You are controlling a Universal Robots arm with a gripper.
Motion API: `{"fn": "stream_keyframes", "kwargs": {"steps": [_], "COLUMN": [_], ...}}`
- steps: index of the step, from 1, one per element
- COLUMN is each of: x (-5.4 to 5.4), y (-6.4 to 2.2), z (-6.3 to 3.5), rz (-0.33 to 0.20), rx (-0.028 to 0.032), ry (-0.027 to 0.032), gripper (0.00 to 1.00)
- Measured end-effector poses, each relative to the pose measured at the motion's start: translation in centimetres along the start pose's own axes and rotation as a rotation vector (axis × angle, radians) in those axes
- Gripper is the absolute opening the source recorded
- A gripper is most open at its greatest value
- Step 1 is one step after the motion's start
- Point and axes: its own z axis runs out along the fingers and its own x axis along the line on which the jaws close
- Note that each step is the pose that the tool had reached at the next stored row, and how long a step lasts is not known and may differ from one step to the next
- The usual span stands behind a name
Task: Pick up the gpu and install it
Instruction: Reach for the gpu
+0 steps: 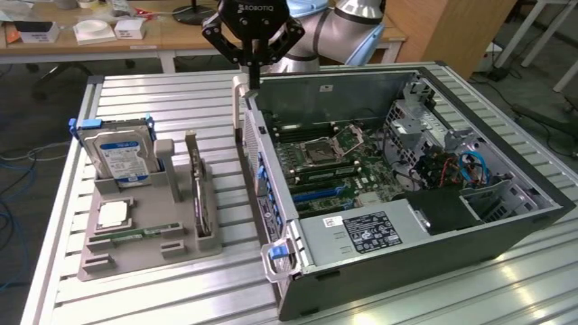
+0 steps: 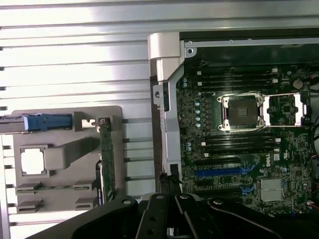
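Note:
The gpu (image 1: 200,193) stands on edge in a slot of the grey holder (image 1: 145,254), a thin dark card seen from its side. The wrist view looks down on the gpu (image 2: 105,154) as a narrow green-dark strip. My gripper (image 1: 256,82) hangs shut with nothing in it above the open computer case's left wall (image 1: 262,169), at the far corner. That puts it well beyond the gpu and to the exterior view's right of it. In the wrist view my gripper (image 2: 169,183) sits over the case wall, beside the motherboard (image 2: 239,149).
The holder also carries a hard drive (image 1: 122,152) with a blue-white label, a processor chip (image 1: 113,215) and a green memory stick (image 1: 135,235). Inside the case are blue expansion slots (image 2: 224,173), the open processor socket (image 2: 241,110) and the power supply (image 1: 366,230). Everything rests on a slatted metal table (image 1: 162,101).

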Motion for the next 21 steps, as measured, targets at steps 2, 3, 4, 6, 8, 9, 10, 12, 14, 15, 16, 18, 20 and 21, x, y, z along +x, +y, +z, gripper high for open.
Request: {"fn": "stream_keyframes", "kwargs": {"steps": [2,3,4,6,8,9,10,12,14,15,16,18,20,21], "x": [0.3,0.5,0.7,1.1,1.5,1.8,2.0,2.5,2.9,3.2,3.4,3.9,4.4,4.6], "y": [-0.03,-0.04,-0.06,-0.08,-0.11,-0.13,-0.15,-0.18,-0.22,-0.23,-0.25,-0.28,-0.32,-0.34], "z": [-0.01,-0.02,-0.02,-0.03,-0.04,-0.05,-0.05,-0.07,-0.08,-0.08,-0.09,-0.11,-0.12,-0.12], "rz": [0.000,0.000,0.000,0.000,0.000,0.000,0.000,0.000,0.000,0.000,0.000,0.000,0.000,0.000], "rx": [0.0000,0.0000,0.0000,0.0000,0.0001,0.0001,0.0000,0.0001,0.0000,0.0000,0.0001,0.0001,0.0001,-0.0001], "ry": [0.0000,0.0000,0.0000,0.0000,0.0000,0.0000,-0.0001,0.0000,0.0000,0.0000,0.0000,0.0000,0.0000,-0.0001], "gripper": [0.10,0.10,0.10,0.10,0.10,0.10,0.10,0.10,0.10,0.10,0.10,0.10,0.10,0.10]}}
